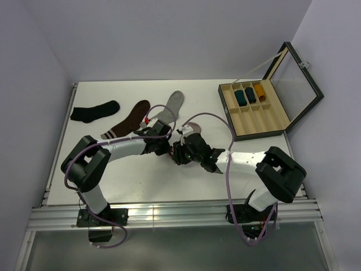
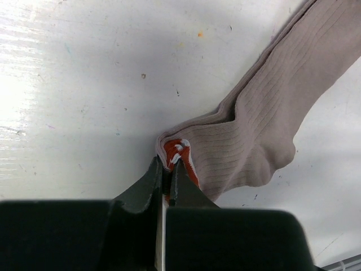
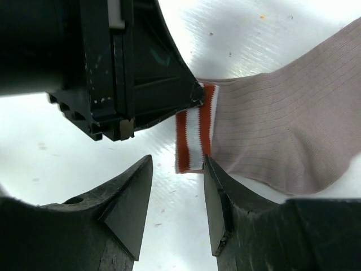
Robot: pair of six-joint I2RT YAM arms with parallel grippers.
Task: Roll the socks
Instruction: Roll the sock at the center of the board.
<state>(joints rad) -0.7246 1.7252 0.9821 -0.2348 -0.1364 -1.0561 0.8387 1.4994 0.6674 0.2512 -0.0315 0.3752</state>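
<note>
The pink sock (image 2: 271,113) is pinched at its striped cuff (image 3: 194,127) by the left gripper (image 2: 167,172). Its length is stretched away up-right, with the toe cut off. The right gripper (image 3: 177,197) is seen with its fingers spread.

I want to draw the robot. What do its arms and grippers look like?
The left arm and right arm have white tubes and chunky black joints. Greyish-purple cables loop along them. The left gripper and right gripper are black, with pointed wedge fingers.

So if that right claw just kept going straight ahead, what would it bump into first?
Probably the red-and-white striped cuff of the pink sock, lying just beyond the open tips of the right claw. Past that sits the left claw, pinching the same cuff. Depth is hard to judge.
</note>
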